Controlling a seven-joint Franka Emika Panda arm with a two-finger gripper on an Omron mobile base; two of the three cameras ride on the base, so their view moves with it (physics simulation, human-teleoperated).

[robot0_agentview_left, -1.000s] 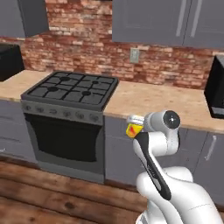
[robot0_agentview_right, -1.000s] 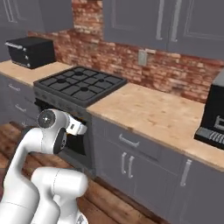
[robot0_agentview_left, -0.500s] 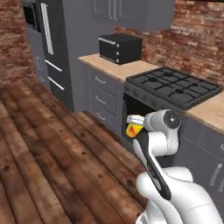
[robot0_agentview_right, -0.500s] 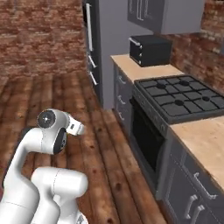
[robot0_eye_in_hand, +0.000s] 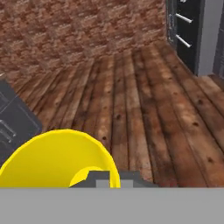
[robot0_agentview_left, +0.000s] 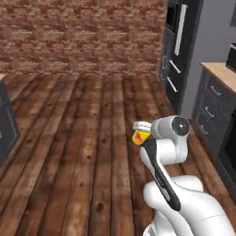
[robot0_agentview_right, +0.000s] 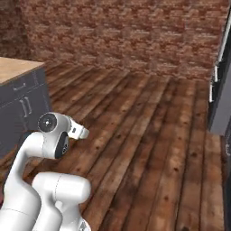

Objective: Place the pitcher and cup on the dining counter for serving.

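Left base view: the gripper point(robot0_agentview_left: 139, 130), fingers clamped on the cup point(robot0_agentview_left: 139, 137), carries it just right of centre above the wooden floor point(robot0_agentview_left: 83, 138); judging so, neither item is served.

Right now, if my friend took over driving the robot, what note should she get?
Gripper: shut on the small yellow tumbler cup with a red-orange patch, carried close to the arm above the dark wooden plank floor. In the hand view the cup's open yellow mouth sits right at the fingers.
Pitcher: I can't see where it is.
Around: a bare brick wall ahead; a light wood counter over grey cabinet fronts at the left of the right base view, which may be the dining counter.
Done: cup picked up.
Left: set the cup on the dining counter, then fetch the pitcher.
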